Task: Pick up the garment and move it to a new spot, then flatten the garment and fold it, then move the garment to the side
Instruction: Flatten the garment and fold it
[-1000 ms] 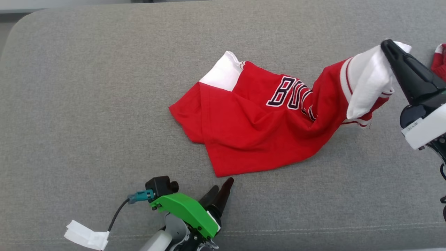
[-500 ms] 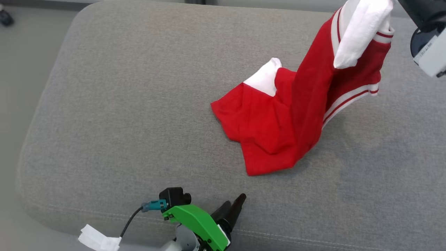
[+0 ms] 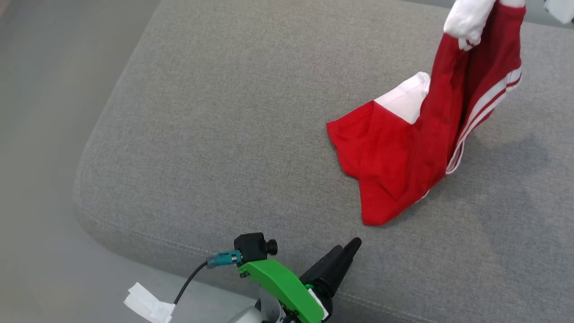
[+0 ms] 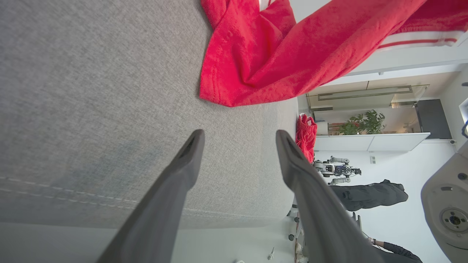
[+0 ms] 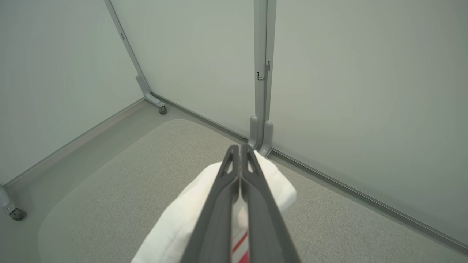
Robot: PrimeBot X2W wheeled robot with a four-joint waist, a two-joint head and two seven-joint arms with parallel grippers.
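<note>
**Right gripper [image 5: 241, 148] pinches the garment's white end above the cushion**

Seen from the right wrist, the right gripper's two fingers [image 5: 219, 204] are pressed together on a bunch of white fabric, and a bit of red-and-white stripe shows between them. That bunch is the top end of the garment [image 3: 403, 166].

In the head view this end hangs at the upper right edge, raised above the grey cushion [image 3: 224, 134]. Red cloth falls steeply from it, with striped trim [image 3: 475, 116] running down its right side. The lower part of the garment lies crumpled on the cushion, right of centre. A white panel [image 3: 403, 101] shows at its back, and one red corner points toward the front edge.

The left gripper [image 3: 347, 251] sits low at the cushion's front edge. The left wrist view shows its fingers [image 4: 175, 190] spread wide with nothing between them, over bare grey fabric. The garment's nearest corner lies ahead of this gripper and a little to its right, near but not touching. From the left wrist, the garment sits beyond the fingertips, and its lifted part stretches toward that view's upper right.

A second red cloth [image 4: 305, 137] lies at the cushion's far end in that view, well apart from the garment.
</note>
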